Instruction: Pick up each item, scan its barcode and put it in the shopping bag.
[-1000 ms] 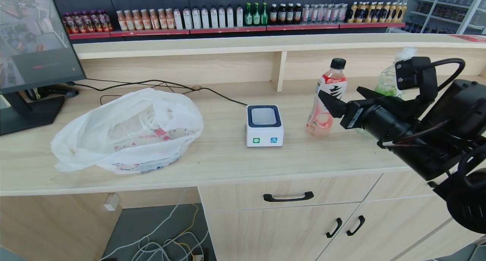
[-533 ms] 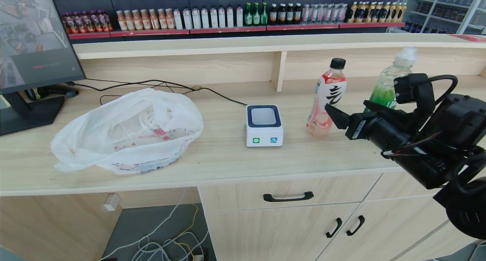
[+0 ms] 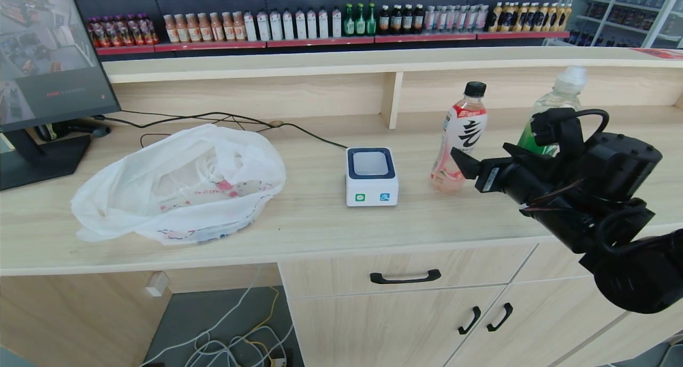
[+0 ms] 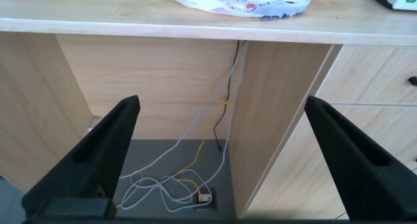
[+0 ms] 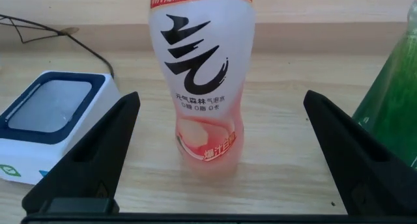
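A pink peach-drink bottle (image 3: 461,137) with a black cap stands upright on the wooden counter (image 3: 320,217), right of the white scanner box (image 3: 371,176). My right gripper (image 3: 483,156) is open, level with the bottle's lower half and just on its near right side. In the right wrist view the bottle (image 5: 203,87) stands between and beyond my spread fingers (image 5: 98,165), untouched. A green bottle (image 3: 555,97) stands behind the arm, partly hidden. The white shopping bag (image 3: 184,183) lies slumped at the counter's left. My left gripper (image 4: 223,100) hangs open in front of the counter edge, holding nothing.
A monitor (image 3: 42,52) on a black stand sits at the far left, with black cables (image 3: 213,116) running behind the bag to the scanner. A raised wooden ledge (image 3: 341,63) backs the counter. Drawers with black handles (image 3: 405,276) are below; loose wires (image 4: 176,185) lie on the floor.
My right gripper has dropped from the pink bottle's label height to its lower half and the arm has swung in closer. Bottles, scanner and bag have not moved.
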Robot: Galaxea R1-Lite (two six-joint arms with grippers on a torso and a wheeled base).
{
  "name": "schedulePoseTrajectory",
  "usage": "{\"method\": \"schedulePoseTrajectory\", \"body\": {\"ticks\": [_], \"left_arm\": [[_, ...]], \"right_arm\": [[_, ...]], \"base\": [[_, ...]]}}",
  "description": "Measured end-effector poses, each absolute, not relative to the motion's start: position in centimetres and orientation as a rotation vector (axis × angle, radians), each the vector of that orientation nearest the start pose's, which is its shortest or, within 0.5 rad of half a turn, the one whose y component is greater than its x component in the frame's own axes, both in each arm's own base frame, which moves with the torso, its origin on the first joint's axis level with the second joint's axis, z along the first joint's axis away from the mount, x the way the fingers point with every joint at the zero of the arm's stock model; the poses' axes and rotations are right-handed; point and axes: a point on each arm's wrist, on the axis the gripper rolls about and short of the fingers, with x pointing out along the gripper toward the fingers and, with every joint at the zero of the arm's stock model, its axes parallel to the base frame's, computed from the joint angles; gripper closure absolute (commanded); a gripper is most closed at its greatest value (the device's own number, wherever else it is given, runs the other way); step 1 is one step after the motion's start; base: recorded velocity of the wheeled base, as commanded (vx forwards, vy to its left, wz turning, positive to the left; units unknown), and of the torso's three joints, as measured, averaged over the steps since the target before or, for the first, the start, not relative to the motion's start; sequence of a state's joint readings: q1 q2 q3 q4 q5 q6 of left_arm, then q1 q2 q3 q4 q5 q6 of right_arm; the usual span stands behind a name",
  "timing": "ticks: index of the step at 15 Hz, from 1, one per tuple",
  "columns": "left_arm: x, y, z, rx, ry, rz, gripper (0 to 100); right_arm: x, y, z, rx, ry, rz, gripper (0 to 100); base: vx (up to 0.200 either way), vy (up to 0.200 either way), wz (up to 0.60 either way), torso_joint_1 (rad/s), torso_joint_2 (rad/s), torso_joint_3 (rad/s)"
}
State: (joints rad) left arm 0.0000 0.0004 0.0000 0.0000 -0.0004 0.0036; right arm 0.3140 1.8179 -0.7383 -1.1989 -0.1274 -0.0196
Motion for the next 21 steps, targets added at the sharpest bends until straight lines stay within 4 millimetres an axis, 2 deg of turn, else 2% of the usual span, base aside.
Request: {"method": "schedulePoseTrajectory", "body": {"ticks": [8, 14, 21], "left_arm": [[-2.3, 0.0, 7.5, 0.004, 0.0, -0.002, 0], [-2.3, 0.0, 7.5, 0.004, 0.0, 0.0, 0], [-2.3, 0.0, 7.5, 0.003, 0.0, 0.0, 0]], "right_arm": [[33.0, 9.6, 17.4, -0.008, -0.111, 0.162, 0], [34.0, 9.0, 17.3, -0.008, -0.121, 0.139, 0], [34.5, 9.3, 17.2, -0.005, -0.128, 0.142, 0]], "base": [[0.0, 0.0, 0.0, 0.0, 0.0, 0.0], [0.0, 0.0, 0.0, 0.0, 0.0, 0.0], [0.0, 0.0, 0.0, 0.0, 0.0, 0.0]]}}
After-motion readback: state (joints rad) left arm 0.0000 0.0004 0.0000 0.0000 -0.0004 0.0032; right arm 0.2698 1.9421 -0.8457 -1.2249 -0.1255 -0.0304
